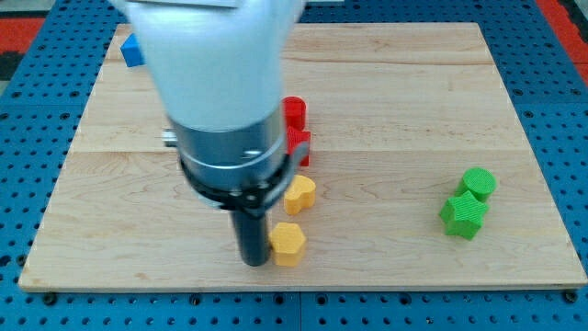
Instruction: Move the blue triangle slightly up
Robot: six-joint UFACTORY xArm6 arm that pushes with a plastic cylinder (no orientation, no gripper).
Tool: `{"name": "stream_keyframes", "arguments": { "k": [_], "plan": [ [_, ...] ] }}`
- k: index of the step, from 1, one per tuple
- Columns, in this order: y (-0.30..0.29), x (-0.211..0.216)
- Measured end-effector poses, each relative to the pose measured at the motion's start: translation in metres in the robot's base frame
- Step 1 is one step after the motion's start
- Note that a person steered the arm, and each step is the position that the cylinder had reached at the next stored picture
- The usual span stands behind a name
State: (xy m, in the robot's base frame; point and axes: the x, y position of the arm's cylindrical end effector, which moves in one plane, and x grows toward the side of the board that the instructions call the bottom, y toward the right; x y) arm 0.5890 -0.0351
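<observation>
A blue block (132,50) shows at the board's top left, partly hidden behind the arm's white body; its shape cannot be made out, and no other blue block shows. My tip (252,261) rests on the board near the view's bottom, just left of a yellow block (288,244) and far below the blue block. A second yellow block (299,195) lies above and to the right of the tip. Two red blocks (294,112) (299,147) sit one behind the other on the board above it, partly hidden by the arm.
The wooden board (413,101) lies on a blue perforated table. Two green blocks (479,182) (463,214) touch each other at the board's right. The arm's body covers much of the board's upper left.
</observation>
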Motion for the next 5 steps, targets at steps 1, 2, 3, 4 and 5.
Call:
{"name": "stream_keyframes", "arguments": {
  "k": [1,2,3,4,5],
  "plan": [
    [0.004,0.016],
    [-0.016,0.024],
    [-0.122,-0.045],
    [-0.152,-0.142],
    [-0.157,-0.218]
  ]
}}
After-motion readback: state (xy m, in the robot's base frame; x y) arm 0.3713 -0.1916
